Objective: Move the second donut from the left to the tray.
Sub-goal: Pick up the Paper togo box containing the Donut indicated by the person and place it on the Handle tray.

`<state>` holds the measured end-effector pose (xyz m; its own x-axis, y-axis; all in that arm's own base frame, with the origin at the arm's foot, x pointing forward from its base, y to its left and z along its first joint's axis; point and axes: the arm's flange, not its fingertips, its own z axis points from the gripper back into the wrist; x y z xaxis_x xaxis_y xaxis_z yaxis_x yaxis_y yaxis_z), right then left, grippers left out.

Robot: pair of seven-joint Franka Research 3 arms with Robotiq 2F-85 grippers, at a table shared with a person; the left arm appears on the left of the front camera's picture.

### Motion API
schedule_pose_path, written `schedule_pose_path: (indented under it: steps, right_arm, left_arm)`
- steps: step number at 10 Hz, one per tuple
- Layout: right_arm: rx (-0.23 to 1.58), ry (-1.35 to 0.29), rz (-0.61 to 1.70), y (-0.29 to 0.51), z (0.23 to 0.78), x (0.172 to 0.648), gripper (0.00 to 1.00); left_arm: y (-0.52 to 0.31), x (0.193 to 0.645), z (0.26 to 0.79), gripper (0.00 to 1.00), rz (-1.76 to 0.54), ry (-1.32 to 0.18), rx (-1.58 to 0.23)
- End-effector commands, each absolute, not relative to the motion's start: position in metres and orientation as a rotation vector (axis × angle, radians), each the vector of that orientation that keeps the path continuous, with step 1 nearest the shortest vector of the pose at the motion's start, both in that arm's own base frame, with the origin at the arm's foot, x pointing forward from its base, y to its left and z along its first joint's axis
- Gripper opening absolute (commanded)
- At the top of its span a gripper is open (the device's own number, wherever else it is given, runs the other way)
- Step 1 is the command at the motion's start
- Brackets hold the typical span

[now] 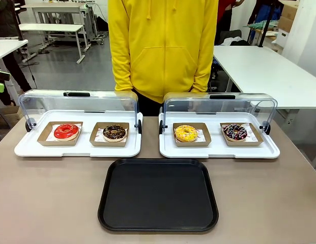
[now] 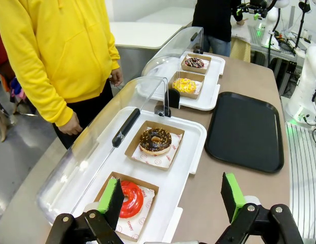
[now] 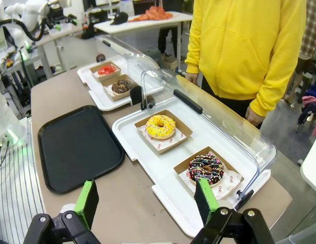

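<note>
Now then, worktop [image 1: 40, 203]: grey-brown, carrying three trays, with a person at its far edge.
Person [image 1: 163, 46]: in a yellow hoodie, standing behind the gap between the two lidded trays, arms hanging down.
Black tray [image 1: 158, 195]: rounded corners and a raised rim, lying flat on the near middle of the worktop, just in front of the other two trays and apart from them.
Left white tray [image 1: 79, 150]: clear lid swung up and back, two brown cardboard holders side by side on it.
Right white tray [image 1: 219, 152]: lid up too, two more holders in a row.
Left gripper [image 2: 172, 197]: jaws spread wide and holding nothing, hanging over the end of the left white tray by the red one.
Right gripper [image 3: 146, 198]: jaws wide as well, nothing between them, above the worktop edge near the right white tray.
Second donut from the left [image 1: 114, 132]: dark chocolate glaze with light sprinkles, sitting in its holder on the right half of the left white tray, well apart from both grippers.
Red donut [image 1: 65, 131]: in the holder just left of it.
Yellow donut [image 1: 185, 133]: left holder of the right white tray.
Multicoloured-sprinkle donut [image 1: 234, 131]: right holder, far end of the row.
</note>
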<state>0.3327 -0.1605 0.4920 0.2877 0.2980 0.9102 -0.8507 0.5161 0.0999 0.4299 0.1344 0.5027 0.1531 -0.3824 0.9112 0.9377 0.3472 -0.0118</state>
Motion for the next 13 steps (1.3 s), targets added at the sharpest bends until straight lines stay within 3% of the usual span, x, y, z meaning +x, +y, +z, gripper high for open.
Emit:
schedule_pose_path:
  steps: [1,13]
  right_arm:
    - [0.665,-1.035,0.862,-0.1611,0.4935,0.3375,1.00]
    - [0.665,-1.035,0.862,-0.1611,0.4935,0.3375,1.00]
  left_arm:
    - [0.1342,0.4299,0.5037,1.00,-1.071,-1.004,-0.716]
    - [0.1342,0.4299,0.5037,1.00,-1.071,-1.004,-0.716]
